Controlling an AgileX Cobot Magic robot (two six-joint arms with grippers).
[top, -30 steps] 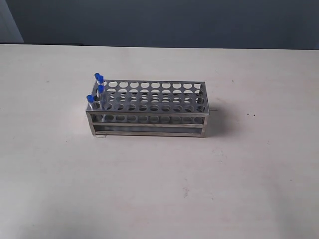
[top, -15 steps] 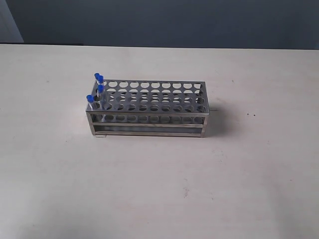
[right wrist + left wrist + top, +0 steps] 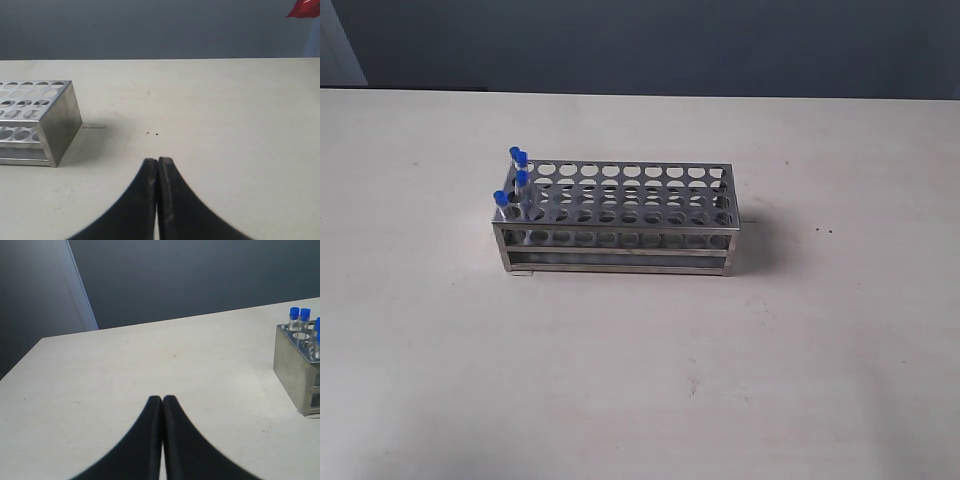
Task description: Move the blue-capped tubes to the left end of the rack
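The shiny metal rack sits on the pale table, near the middle. Its top is full of round holes. The four blue-capped tubes stand up straight in the holes at the left end of the rack, close together. All the other holes have nothing in them.

The left tool is off to the left of the rack, above the table. Its two black fingers are pressed together and hold nothing. The right tool is off to the right of the rack. Its fingers are pressed together too, with nothing between them.
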